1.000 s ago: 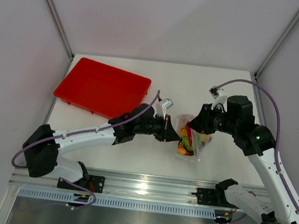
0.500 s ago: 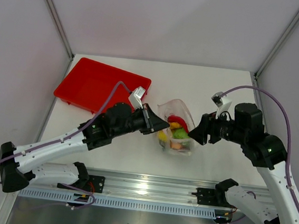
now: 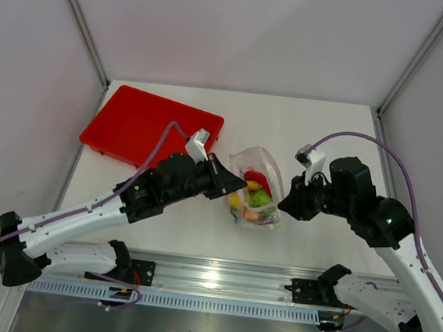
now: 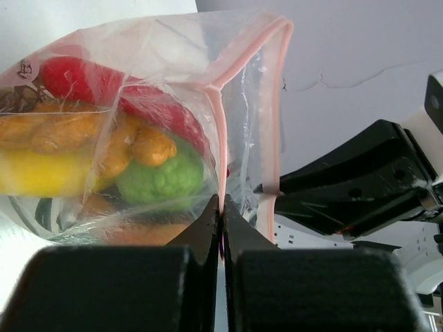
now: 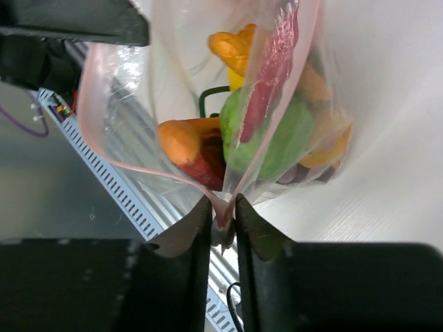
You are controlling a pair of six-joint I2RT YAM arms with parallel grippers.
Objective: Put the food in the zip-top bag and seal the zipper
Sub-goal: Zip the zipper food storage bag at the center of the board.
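Food (image 4: 138, 159) is sitting in the zip-top bag (image 4: 173, 55); left tool (image 4: 221, 221) and right tool (image 5: 223, 218) are each clamping tight on its gaping zipper (image 4: 217, 138); next is looking like pressing that strip closed.

White arm links (image 3: 83, 217), black joints (image 3: 175, 179), looping purple cables (image 3: 352, 134), black tapered jaws

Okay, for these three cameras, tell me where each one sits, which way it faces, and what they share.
Top external: high behind the robot, looking down on the table; left arm, right arm, red tray and zip-top bag show.
Left wrist: on that arm, looking along the left gripper, shut on the zipper.
Right wrist: on that arm, looking along the right gripper, pinching the zipper too.
Shared: all show the bag holding food.
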